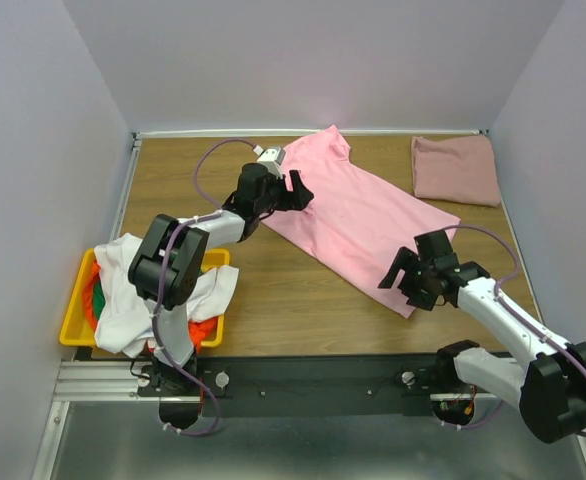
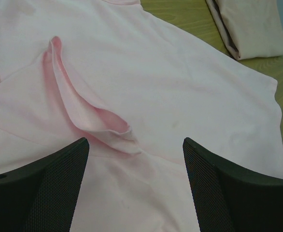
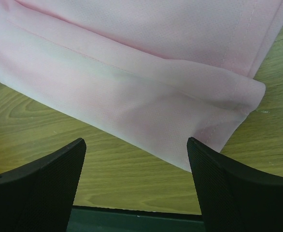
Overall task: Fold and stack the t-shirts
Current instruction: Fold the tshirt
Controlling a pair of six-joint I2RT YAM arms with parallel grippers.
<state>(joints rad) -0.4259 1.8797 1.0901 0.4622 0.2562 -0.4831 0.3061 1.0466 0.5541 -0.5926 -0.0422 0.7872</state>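
Observation:
A bright pink t-shirt (image 1: 358,212) lies spread diagonally across the middle of the table. My left gripper (image 1: 291,192) is open just over its left side, above a raised fold of cloth (image 2: 91,116), holding nothing. My right gripper (image 1: 405,277) is open over the shirt's near hem corner (image 3: 238,96), holding nothing. A folded dusty rose t-shirt (image 1: 456,169) lies at the far right; it also shows in the left wrist view (image 2: 250,26). White (image 1: 133,290), orange (image 1: 205,328) and green (image 1: 101,300) t-shirts are heaped in the bin.
A yellow plastic bin (image 1: 75,318) stands at the near left edge beside the left arm's base. Bare wooden table (image 1: 273,300) lies in front of the pink shirt. Grey walls close in the table on three sides.

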